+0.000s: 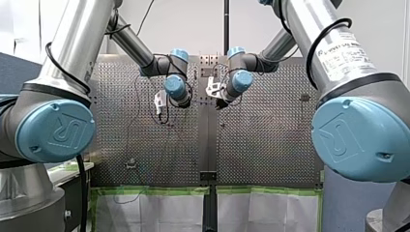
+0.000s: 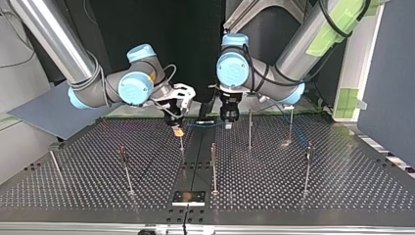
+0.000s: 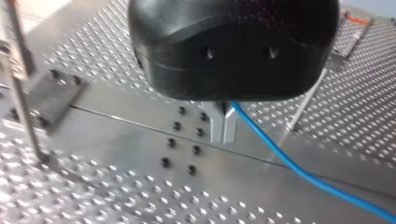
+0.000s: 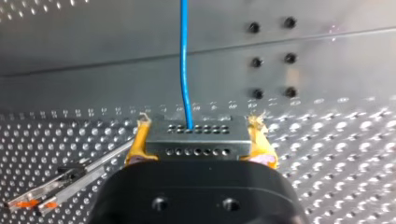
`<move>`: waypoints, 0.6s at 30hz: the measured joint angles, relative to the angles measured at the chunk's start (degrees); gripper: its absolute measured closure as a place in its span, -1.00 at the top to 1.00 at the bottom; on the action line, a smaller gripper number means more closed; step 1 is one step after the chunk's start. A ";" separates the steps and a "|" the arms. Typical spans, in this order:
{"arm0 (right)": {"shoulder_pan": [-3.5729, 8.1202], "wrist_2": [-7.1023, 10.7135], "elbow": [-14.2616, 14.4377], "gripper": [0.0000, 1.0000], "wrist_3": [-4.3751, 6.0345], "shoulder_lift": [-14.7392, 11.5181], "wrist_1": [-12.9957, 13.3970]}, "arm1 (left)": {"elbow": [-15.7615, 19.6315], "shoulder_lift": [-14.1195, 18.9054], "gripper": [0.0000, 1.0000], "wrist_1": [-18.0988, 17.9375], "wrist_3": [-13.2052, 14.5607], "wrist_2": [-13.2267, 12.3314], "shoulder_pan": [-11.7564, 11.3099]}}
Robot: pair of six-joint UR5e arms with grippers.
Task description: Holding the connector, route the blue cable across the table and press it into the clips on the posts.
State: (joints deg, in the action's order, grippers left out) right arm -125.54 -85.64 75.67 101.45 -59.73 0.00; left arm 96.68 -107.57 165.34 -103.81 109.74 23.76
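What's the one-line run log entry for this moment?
right gripper: shut on connector | left gripper: shut on blue cable | blue cable: strung between grippers

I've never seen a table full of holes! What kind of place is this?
Probably a robot lab: my left arm and my right arm reach over a metal table full of holes, thin posts stand on it, and a blue cable runs above it.

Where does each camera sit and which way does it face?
Front: behind both arms, looking over the table.
Top: across the table, facing both arms, sides crossed.
Left wrist: on that arm, along the left gripper pinching the blue cable.
Right wrist: along the right gripper clamping the connector.
Both wrist views share the blue cable.
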 joint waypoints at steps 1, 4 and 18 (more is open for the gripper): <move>0.03 0.42 0.17 -1.00 0.23 -0.45 -0.07 | 0.00 0.45 -1.00 0.14 -0.02 0.02 0.09; 0.08 1.90 0.47 -1.00 1.10 -1.99 -0.55 | -0.01 2.02 -1.00 0.93 -0.03 0.05 0.29; 0.56 4.93 0.48 -1.00 1.76 -9.84 -2.74 | -0.03 9.40 -1.00 3.47 0.26 2.85 0.89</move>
State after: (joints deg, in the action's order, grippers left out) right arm -124.99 -80.71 76.15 103.22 -69.57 -2.74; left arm 96.66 -98.17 168.81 -103.55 112.59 24.65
